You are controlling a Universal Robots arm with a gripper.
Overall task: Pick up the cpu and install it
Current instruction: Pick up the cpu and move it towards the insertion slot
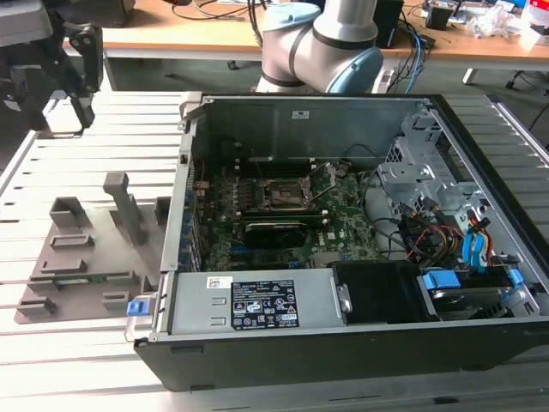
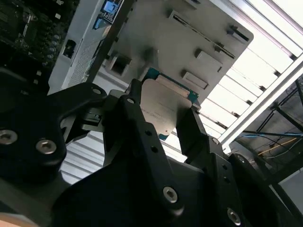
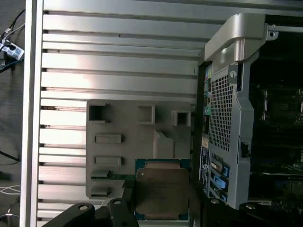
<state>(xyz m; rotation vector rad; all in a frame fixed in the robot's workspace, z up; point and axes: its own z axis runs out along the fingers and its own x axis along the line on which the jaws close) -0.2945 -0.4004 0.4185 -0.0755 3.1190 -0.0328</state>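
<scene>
Half the job looks done: the pick-up is behind you and the install is not yet made. Your gripper (image 1: 62, 114) hangs high above the desk (image 1: 94, 360) at the exterior view's left, well apart from the open computer case (image 1: 257, 302). In both wrist views its fingers (image 2: 135, 101) are clamped on two opposite edges of the chip (image 3: 161, 191), which rides level between them, metal face toward the camera, clear of the grey holder plate (image 3: 123, 151) below it. The plate's pockets near the chip look vacant, so I judge it was taken from there.

The socket (image 1: 276, 196) sits on the green board deep inside the case, and its metal frame appears swung up. Judging from this, the carry calls for clearing the case wall and a square, correctly turned, gentle placement. I cannot tell the chip's corner marks from here, so check orientation yourself.
</scene>
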